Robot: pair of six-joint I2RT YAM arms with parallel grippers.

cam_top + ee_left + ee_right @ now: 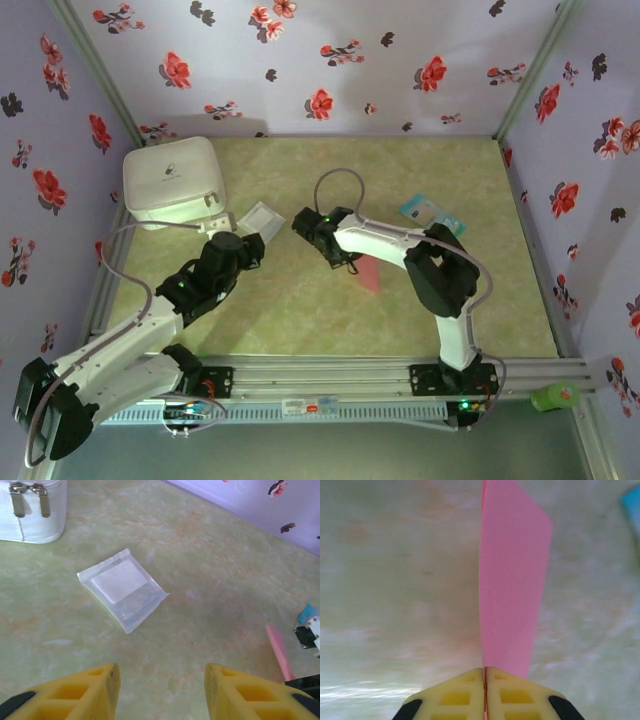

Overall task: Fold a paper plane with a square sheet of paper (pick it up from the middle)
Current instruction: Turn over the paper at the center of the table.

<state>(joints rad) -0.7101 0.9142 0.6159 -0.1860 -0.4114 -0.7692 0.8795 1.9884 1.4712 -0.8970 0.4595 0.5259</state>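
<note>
Right hand [485, 690] has its fingers pressed together on the pink paper [512, 575], pinching right along a sharp crease, and the folded sheet runs away from the hand as a long, narrowing panel. From above, that paper sits just right of the middle of the tabletop [300, 320], tucked under the right arm; whether it rests on the surface or hangs just off it is hard to call. Left hand [162, 687] hovers to the left, fingers apart and nothing between them, looking down at a clear packet [122, 587], with the white box [32, 510] off in the far left corner. This reads as mid-fold: a crease is in, but it's not a finished dart by the look of it. The next move, I'd say, calls for the right hand to lay the folded paper down and let go, with the left staying over at the left. It's thin paper, so a skewed pull could spoil the fold.
</note>
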